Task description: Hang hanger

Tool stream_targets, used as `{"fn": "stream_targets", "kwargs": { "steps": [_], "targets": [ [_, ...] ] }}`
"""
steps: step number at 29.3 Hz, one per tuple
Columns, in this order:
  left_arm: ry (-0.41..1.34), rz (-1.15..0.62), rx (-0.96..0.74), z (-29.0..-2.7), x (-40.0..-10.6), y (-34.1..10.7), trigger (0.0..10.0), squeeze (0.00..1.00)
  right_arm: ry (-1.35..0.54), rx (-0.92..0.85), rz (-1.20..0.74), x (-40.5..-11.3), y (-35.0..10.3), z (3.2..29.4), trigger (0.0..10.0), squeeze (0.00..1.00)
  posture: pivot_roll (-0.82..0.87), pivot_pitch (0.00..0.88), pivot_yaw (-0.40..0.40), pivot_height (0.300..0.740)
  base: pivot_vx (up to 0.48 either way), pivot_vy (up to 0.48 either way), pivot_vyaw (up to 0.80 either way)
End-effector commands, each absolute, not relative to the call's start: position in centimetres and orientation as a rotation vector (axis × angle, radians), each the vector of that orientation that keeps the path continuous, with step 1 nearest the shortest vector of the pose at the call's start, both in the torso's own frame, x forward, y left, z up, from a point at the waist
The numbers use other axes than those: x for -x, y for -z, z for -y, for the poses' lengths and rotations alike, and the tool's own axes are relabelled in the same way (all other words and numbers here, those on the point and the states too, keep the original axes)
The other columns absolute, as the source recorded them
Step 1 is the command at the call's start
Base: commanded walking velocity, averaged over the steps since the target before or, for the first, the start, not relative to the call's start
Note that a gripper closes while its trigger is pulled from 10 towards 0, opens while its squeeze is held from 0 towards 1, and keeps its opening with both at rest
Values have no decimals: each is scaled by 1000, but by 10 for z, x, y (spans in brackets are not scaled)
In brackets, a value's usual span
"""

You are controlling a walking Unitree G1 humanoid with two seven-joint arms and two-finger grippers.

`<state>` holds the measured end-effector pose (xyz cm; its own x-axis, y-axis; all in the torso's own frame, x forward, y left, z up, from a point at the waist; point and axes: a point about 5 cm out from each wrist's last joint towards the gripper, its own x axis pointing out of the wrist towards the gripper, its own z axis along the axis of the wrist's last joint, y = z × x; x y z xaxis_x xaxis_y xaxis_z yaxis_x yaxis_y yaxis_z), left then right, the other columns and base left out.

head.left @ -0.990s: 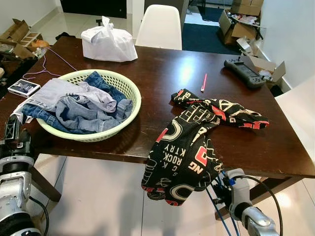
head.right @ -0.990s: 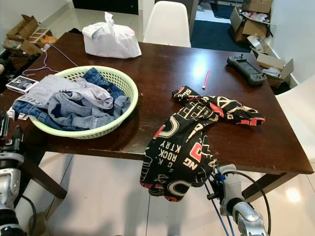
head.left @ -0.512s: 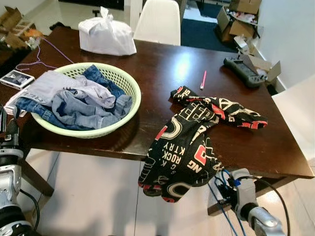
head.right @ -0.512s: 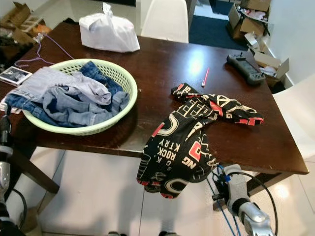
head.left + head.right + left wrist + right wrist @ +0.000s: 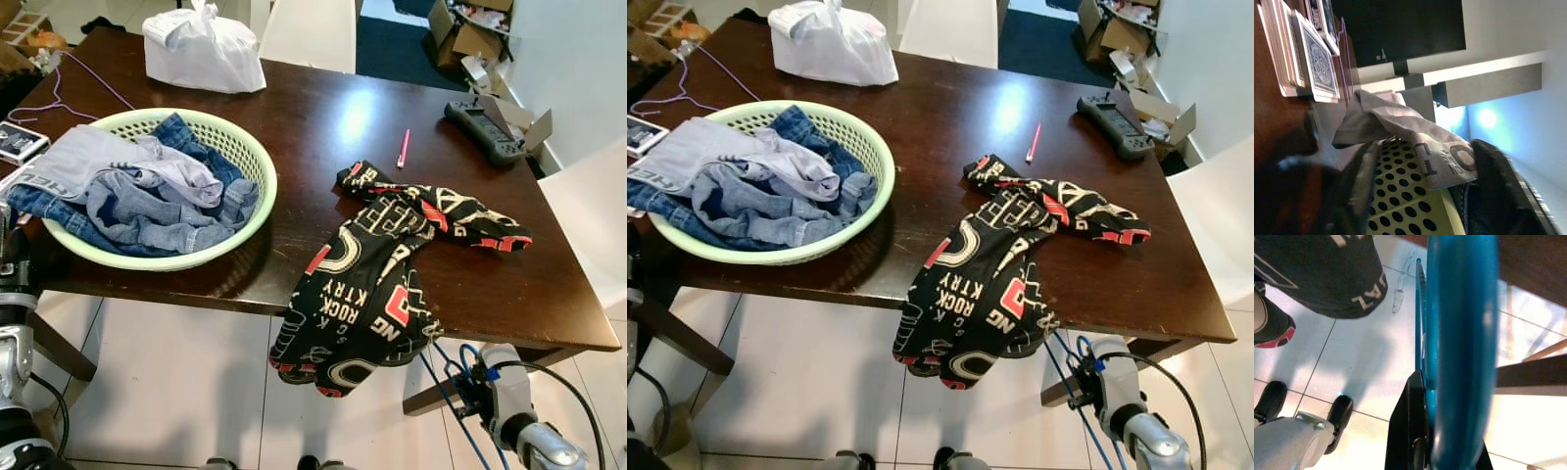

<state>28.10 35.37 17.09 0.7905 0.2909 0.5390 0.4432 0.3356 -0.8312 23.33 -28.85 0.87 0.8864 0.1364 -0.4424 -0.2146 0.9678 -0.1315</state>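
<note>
The head camera now looks more steeply down, so the dark wooden desk [image 5: 323, 127] sits higher in frame and more white tiled floor [image 5: 196, 392] shows, with the robot's black feet [image 5: 857, 460] at the bottom edge. The right claw [image 5: 468, 390], holding the thin blue wire hanger [image 5: 441, 377], sits slightly farther right and lower below the desk edge.

On your table [image 5: 323, 127], the laundry basket [image 5: 250, 186] of jeans [image 5: 147, 211] sits left; the printed garment [image 5: 377, 274] drapes over the near edge, right. Behind: a knotted bag [image 5: 201, 54], pen [image 5: 403, 149] and controller [image 5: 480, 122].
</note>
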Motion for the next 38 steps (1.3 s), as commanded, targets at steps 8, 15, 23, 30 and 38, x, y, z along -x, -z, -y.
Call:
{"fn": "stream_targets", "kwargs": {
  "steps": [8, 15, 23, 30, 38],
  "targets": [
    [151, 719, 1218, -361, -278, -182, 0, 0, -154, 179, -463, -220, -7, 301, 10000, 0, -59, 295, -145, 740, 0, 0, 0],
    [181, 734, 1201, -362, -280, -193, 0, 0, -154, 180, -464, -220, -6, 300, 10000, 0, -52, 285, -140, 740, 0, 0, 0],
    [250, 769, 1182, -357, -279, -206, 0, 0, -160, 175, -454, -224, -8, 296, 10000, 0, -41, 267, -134, 740, 0, 0, 0],
    [422, 897, 1093, -347, -260, -253, 0, 0, -160, 160, -441, -230, -8, 290, 10000, 0, -19, 248, -121, 740, 0, 0, 0],
    [498, 1025, 961, -341, -255, -330, 0, 0, -157, 131, -434, -238, -6, 280, 10000, 0, 19, 213, -103, 740, 0, 0, 0]
  ]
}}
